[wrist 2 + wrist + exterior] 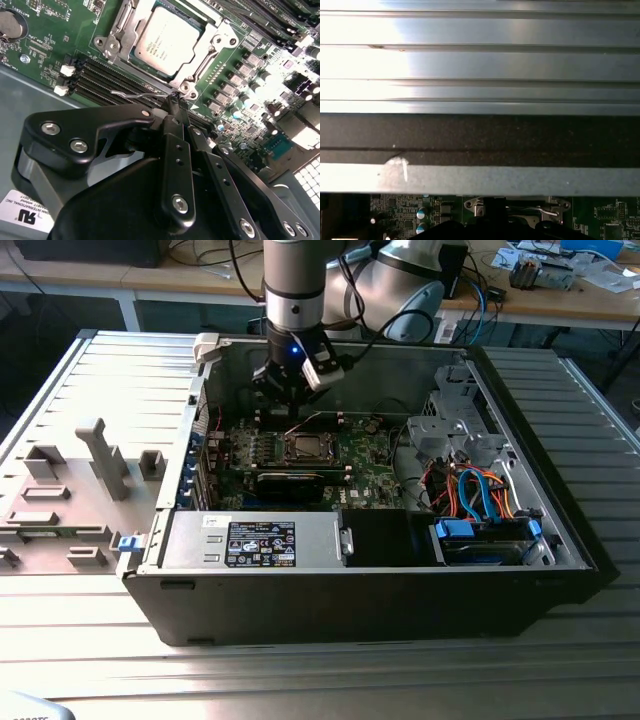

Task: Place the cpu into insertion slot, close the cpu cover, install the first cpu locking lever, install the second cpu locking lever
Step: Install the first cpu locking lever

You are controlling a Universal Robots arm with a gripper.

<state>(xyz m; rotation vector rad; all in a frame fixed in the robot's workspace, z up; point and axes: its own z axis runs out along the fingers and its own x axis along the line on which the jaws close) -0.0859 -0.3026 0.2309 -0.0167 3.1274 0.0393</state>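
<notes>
The cpu (162,41) lies flat in the insertion slot (202,22) on the green motherboard (42,47), its pale metallic face up. The cpu cover (117,37) is down around it, the silvery frame bordering the chip on all sides. Beside the socket edge nearest the arm, a thin wire locking lever (135,93) stands out from the board, running along the black memory slots (100,77). The gripper (174,102) has its black fingers (172,112) drawn together at the lever's inner end, by the socket's corner screw; they are shut with nothing between them, though any contact with the wire is hard to make out.

In the exterior view the arm (295,285) reaches down into the open computer case (380,615), with the gripper (290,400) just above the socket (303,447) near the case's back wall. The case rests on a ribbed metal table (90,640), and grey fixture blocks (100,455) stand at the exterior view's left.
</notes>
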